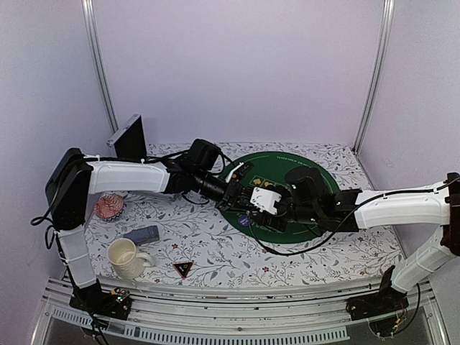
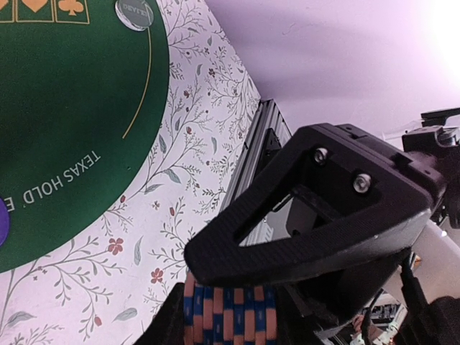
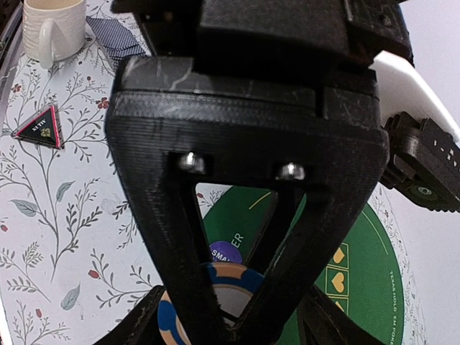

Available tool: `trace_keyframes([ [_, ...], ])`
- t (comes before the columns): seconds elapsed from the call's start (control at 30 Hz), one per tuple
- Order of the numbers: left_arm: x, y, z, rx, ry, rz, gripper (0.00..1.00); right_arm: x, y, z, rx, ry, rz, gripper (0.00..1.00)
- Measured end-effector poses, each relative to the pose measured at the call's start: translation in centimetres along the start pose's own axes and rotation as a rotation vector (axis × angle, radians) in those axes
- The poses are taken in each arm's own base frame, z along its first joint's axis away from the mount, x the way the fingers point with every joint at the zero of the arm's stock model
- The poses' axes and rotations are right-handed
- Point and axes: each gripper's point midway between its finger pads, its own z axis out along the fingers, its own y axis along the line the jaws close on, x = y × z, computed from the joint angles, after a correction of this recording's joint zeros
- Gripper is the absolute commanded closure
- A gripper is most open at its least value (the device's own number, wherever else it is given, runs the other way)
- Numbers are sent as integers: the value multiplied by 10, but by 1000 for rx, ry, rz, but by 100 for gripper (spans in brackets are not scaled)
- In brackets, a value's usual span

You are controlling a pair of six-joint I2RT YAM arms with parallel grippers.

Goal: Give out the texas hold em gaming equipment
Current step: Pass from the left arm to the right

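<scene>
The round green mat (image 2: 72, 108) looks like matt felt; the floral-printed white table cover (image 1: 215, 244) beneath is smooth. The cream mug (image 1: 128, 257) is glazed ceramic. The orange-and-blue striped stack of poker chips (image 2: 230, 316) looks like smooth plastic; the black open-framed gripper finger (image 3: 244, 108) is matt, finely ridged plastic with bright metal screws (image 3: 188, 162).

Our left wrist view cuts the chip stack (image 2: 230, 318) at 6 o'clock. We see the purple button (image 2: 3, 223) clipped at 9 o'clock.
</scene>
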Motion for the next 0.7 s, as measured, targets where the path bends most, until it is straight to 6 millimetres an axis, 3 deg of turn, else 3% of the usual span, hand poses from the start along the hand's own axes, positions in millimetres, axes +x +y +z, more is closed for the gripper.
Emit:
trace_keyframes([
  [0.3, 0, 1, 0, -1, -2, -1, 100, 4, 3, 3, -7, 10, -8, 51],
  [0.6, -1, 2, -1, -2, -4, 3, 100, 4, 3, 5, -11, 11, -3, 70],
  [0.7, -1, 2, -1, -2, -4, 3, 96, 4, 3, 5, -11, 11, 0, 75],
])
